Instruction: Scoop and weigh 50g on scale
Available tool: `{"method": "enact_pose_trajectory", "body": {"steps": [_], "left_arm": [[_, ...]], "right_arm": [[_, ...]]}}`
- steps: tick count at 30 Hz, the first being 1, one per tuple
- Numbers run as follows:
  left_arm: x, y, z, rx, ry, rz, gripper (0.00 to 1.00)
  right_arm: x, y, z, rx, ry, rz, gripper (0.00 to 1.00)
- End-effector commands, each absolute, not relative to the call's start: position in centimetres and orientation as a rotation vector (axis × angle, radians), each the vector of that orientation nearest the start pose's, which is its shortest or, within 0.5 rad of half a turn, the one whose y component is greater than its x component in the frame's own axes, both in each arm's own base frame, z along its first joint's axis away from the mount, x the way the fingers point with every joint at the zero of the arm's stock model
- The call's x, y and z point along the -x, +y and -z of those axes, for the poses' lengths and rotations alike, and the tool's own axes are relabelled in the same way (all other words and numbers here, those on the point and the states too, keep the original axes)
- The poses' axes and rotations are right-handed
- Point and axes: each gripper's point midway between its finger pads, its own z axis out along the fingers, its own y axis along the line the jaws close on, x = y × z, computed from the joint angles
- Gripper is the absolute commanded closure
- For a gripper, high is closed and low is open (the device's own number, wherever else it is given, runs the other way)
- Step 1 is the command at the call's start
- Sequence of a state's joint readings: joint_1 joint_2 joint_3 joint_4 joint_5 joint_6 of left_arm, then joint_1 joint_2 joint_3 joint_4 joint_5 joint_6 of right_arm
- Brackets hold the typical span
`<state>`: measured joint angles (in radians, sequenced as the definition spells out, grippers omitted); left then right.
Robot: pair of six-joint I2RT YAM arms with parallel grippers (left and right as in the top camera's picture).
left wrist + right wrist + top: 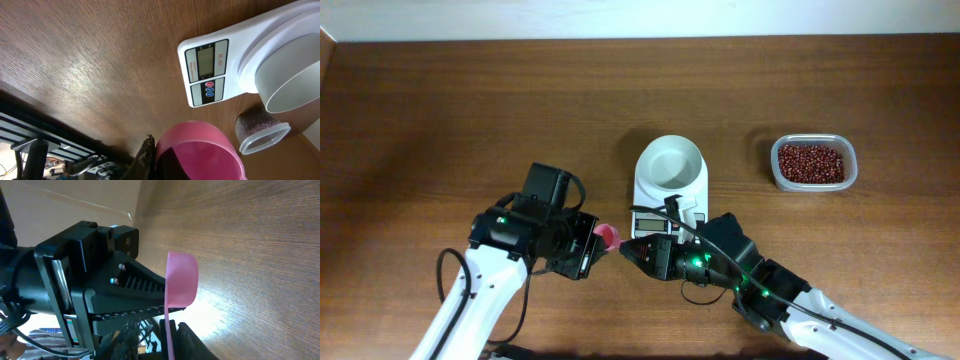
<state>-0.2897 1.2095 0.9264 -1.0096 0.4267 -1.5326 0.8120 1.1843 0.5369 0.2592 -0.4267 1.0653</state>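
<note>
The white scale point(665, 215) stands mid-table with a white bowl point(670, 163) on it; its display and buttons point(207, 72) face me in the left wrist view. The red-brown beans point(810, 162) fill a clear tub point(260, 131) to the right of the scale. A pink scoop point(608, 237) hangs to the left of the scale between both grippers. My left gripper point(593, 244) is shut on the scoop's cup point(200, 150), one dark finger point(145, 157) against its wall. My right gripper point(172, 342) is part open around the scoop's thin handle point(169, 325), below the cup point(181, 285).
The clear tub point(812, 162) sits apart from the scale on the brown wooden table point(470, 110). My left arm point(510, 240) and right arm point(760, 285) both reach in from the near edge. A pale wall strip point(640, 18) borders the far side.
</note>
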Motion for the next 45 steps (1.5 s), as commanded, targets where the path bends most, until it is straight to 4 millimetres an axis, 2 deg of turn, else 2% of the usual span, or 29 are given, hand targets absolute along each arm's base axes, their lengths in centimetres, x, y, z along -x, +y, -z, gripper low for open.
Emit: {"method": "enact_pose_trajectory", "body": {"steps": [1,2,5,7,13,14,15,17,19,20,22,23,24,27,30,32,37,39,41,43,44,45], "left_arm": [[-20.7,-13.5,-12.8,1.755,2.686,0.756,1.0],[-20.7,-13.5,-12.8,1.755,2.686,0.756,1.0],[-20.7,-13.5,-12.8,1.755,2.686,0.756,1.0],[-20.7,-13.5,-12.8,1.755,2.686,0.756,1.0],[-20.8,-13.4,-12.7,1.755,2.681,0.746,1.0],[-20.8,-13.4,-12.7,1.755,2.681,0.746,0.94],[-20.8,-13.4,-12.7,1.754,2.681,0.746,0.78],[-20.8,-13.3,-12.7,1.754,2.677,0.738,0.6],[-20.9,-13.2,-12.6,1.754,2.674,0.732,0.5],[-21.1,-12.7,-12.4,1.75,2.656,0.696,0.44],[-21.2,-12.4,-12.3,1.748,2.643,0.672,0.38],[-21.3,-12.2,-12.2,1.746,2.635,0.657,0.3],[-21.4,-11.9,-12.2,1.744,2.624,0.637,0.27],[-21.4,-11.9,-12.1,1.743,2.623,0.634,0.23],[-21.6,-11.4,-12.0,1.739,2.605,0.602,0.21],[-21.7,-11.3,-12.0,1.737,2.598,0.59,0.18],[-22.1,-11.3,-12.1,1.725,2.585,0.608,0.19],[-22.1,-11.3,-12.1,1.725,2.585,0.608,0.18],[-22.2,-11.4,-12.1,1.724,2.584,0.61,0.2],[-22.2,-11.4,-12.1,1.722,2.582,0.614,0.25],[-22.2,-11.5,-12.1,1.721,2.583,0.621,0.34],[-22.2,-11.5,-12.2,1.721,2.585,0.624,0.64]], "right_arm": [[-20.3,31.7,-17.9,0.052,2.286,-1.53,0.73],[-20.3,31.7,-17.8,0.052,2.286,-1.53,0.69],[-20.3,31.7,-17.8,0.052,2.286,-1.53,0.71],[-20.2,31.8,-17.9,0.056,2.288,-1.533,0.84],[-20.2,31.7,-17.7,0.053,2.295,-1.529,0.93],[-20.2,31.7,-17.6,0.051,2.301,-1.525,0.95],[-20.2,31.6,-17.5,0.049,2.305,-1.523,0.96],[-20.2,31.5,-17.3,0.042,2.314,-1.513,0.96],[-20.3,31.3,-16.8,0.029,2.332,-1.487,0.96],[-20.5,30.8,-15.9,-0.006,2.361,-1.437,0.96],[-20.3,30.5,-15.0,-0.022,2.405,-1.405,0.96],[-20.3,30.1,-14.4,-0.024,2.425,-1.367,0.96],[-20.4,29.9,-14.2,0.025,2.414,-1.333,0.96],[-21.1,29.2,-14.1,0.063,2.398,-1.287,0.96],[-22.0,26.4,-13.3,0.044,2.429,-1.173,0.96],[-22.9,23.5,-13.4,-0.013,2.433,-1.088,0.96],[-25.3,16.1,-17.7,-0.182,2.235,-0.928,0.96],[-25.9,14.1,-19.9,-0.233,2.127,-0.897,0.96],[-26.1,13.3,-21.9,-0.244,2.036,-0.891,0.96],[-26.2,12.9,-23.4,-0.245,1.968,-0.889,0.96],[-26.3,13.0,-24.2,-0.241,1.937,-0.902,0.96],[-26.4,13.0,-24.6,-0.235,1.917,-0.907,0.96]]}}
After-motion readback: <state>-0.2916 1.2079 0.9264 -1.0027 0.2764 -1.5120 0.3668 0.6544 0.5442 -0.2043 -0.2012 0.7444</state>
